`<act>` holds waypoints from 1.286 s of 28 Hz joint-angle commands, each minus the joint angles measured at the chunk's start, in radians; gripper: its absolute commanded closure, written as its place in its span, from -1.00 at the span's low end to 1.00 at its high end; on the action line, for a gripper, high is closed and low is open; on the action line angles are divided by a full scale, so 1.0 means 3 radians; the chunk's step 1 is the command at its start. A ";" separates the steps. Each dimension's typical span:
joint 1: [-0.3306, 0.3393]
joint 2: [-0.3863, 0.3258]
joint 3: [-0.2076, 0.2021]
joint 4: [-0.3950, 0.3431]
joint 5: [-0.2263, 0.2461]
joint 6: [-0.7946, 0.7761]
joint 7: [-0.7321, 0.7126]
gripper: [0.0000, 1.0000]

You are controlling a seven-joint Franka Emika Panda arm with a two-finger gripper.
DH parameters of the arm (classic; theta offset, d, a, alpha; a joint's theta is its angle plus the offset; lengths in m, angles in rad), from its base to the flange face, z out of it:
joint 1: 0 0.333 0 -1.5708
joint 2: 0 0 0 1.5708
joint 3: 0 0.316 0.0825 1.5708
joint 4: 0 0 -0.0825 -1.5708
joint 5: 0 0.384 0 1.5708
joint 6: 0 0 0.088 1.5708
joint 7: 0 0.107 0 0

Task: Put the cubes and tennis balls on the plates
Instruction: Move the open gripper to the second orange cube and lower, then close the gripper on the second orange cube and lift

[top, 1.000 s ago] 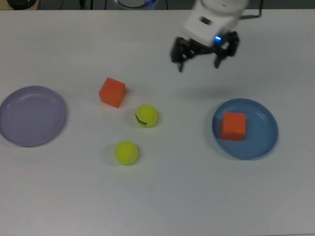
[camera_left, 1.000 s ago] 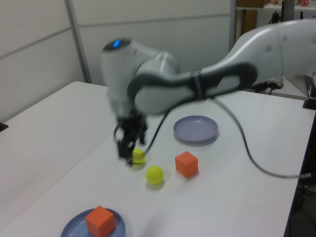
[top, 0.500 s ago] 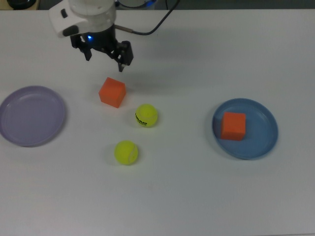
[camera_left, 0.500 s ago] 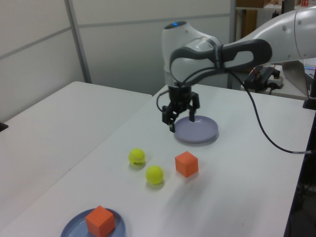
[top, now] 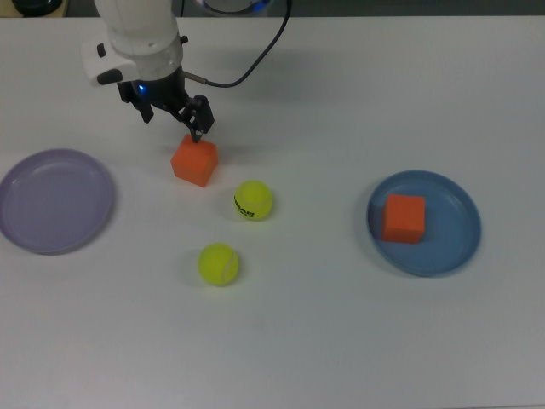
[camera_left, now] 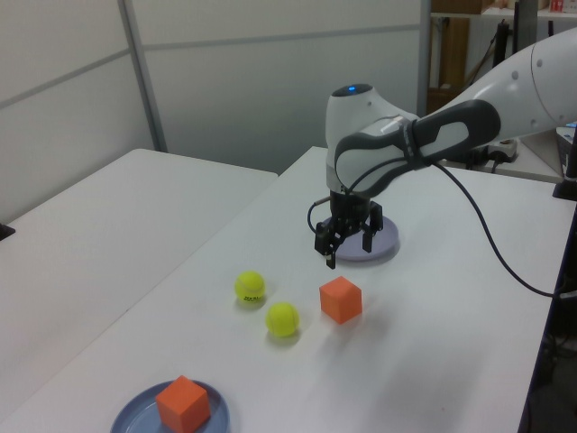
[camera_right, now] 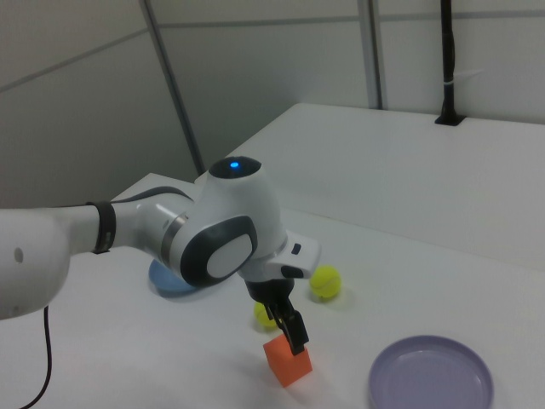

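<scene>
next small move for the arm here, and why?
Probably lower straight down so the open tool straddles the loose orange cube. The left view shows the tool above the table, over that cube. The other cube already sits on the blue plate; the purple plate is bare.

In the top view, one cube [top: 403, 219] sits on the right-hand plate [top: 460, 247], balls [top: 253, 200] between plates.
</scene>
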 commanded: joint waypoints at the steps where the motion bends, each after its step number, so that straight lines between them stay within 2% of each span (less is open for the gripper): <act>1: 0.0067 -0.0063 -0.0051 -0.0253 0.0084 0.0251 -0.0063 -1.00; 9: 0.0083 0.0157 -0.0026 -0.0253 0.0089 0.0404 -0.0058 -1.00; 15: 0.0098 0.0229 -0.0016 -0.0243 0.0105 0.0481 -0.0047 -1.00; 19: 0.0098 0.0275 0.0045 -0.0243 0.0105 0.0532 -0.0032 -1.00; 24: 0.0098 0.0280 0.0087 -0.0238 0.0110 0.0537 -0.0027 -1.00; 36: 0.0068 0.0142 0.0056 -0.0232 0.0110 0.0404 -0.0078 -1.00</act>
